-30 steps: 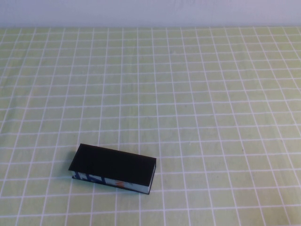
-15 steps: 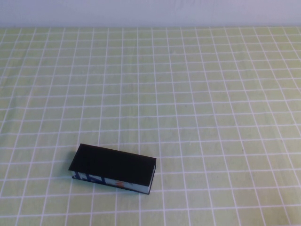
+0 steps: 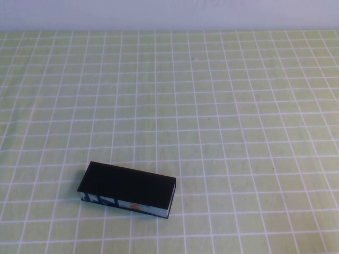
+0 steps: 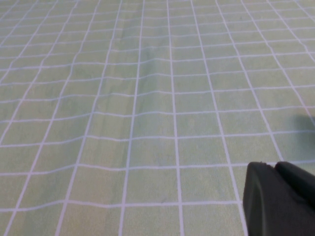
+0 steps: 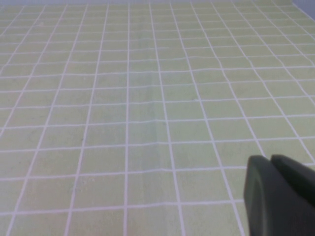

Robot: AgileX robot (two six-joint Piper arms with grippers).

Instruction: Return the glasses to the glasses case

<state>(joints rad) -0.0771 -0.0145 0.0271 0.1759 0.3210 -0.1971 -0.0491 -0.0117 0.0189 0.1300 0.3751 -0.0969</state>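
The glasses case [image 3: 127, 188] lies on the near left part of the table in the high view. It is a black box with its flat lid shut and a blue, white and orange patterned side facing me. The glasses are not in view. Neither arm shows in the high view. My left gripper [image 4: 273, 166] shows only in the left wrist view, its two black fingers pressed together above bare cloth. My right gripper [image 5: 269, 159] shows only in the right wrist view, its fingers also pressed together above bare cloth. Neither holds anything.
A green cloth with a white grid [image 3: 222, 106] covers the whole table. A pale wall [image 3: 169, 13] runs along the far edge. Both wrist views show the cloth [image 4: 147, 98], with slight folds, and the left one also shows a dark shadow at its right edge.
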